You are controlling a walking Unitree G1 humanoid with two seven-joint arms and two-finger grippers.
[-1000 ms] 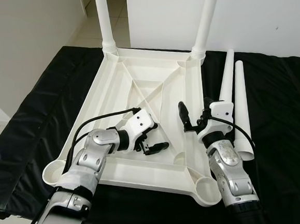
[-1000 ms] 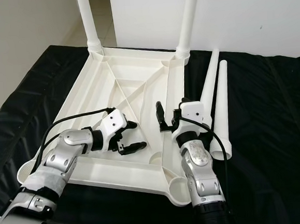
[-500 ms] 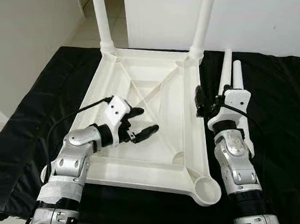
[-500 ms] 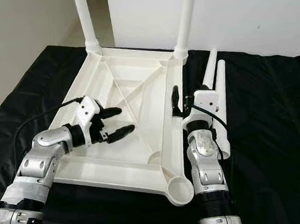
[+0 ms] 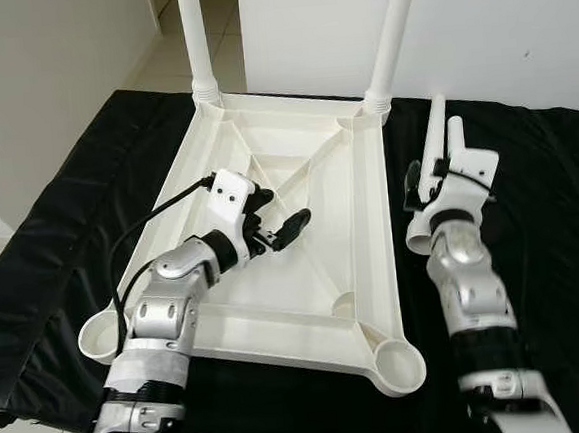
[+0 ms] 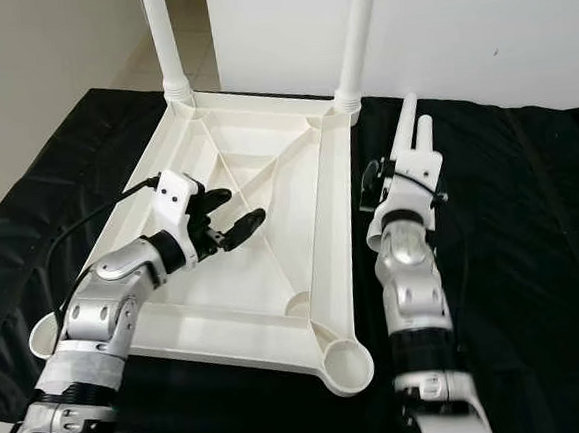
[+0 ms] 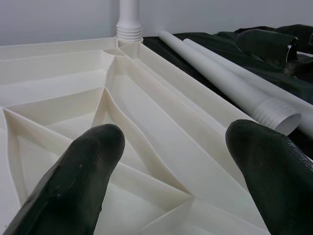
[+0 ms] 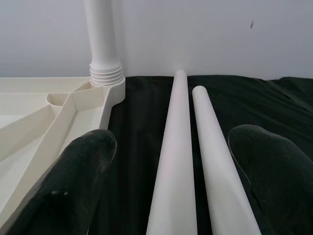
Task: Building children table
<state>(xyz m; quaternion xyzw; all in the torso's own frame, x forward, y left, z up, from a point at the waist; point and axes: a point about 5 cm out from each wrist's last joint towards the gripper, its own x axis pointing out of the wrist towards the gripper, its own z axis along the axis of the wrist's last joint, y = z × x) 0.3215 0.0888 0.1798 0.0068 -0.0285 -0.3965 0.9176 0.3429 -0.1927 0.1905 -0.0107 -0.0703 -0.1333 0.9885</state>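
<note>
The white table top [image 5: 278, 330] lies upside down on a black cloth. Two white legs stand screwed into its far corners, one at the left [image 5: 195, 33] and one at the right [image 5: 393, 28]. Two loose legs [image 5: 436, 135] lie side by side on the cloth just right of the table top. My left gripper [image 5: 285, 207] hovers open over the ribbed underside, holding nothing. My right gripper [image 5: 429, 183] is open above the near ends of the loose legs [image 8: 176, 161], which run out between its fingers [image 8: 83, 176].
The near corners of the table top have round empty sockets, one at the right [image 5: 399, 363] and one at the left [image 5: 100, 337]. Black cloth [image 5: 553, 256] covers the surface to the right. A white wall stands behind, with tiled floor at the far left.
My right gripper has swung from the table's right rim out to the loose legs. My left gripper has moved farther in over the underside, still open.
</note>
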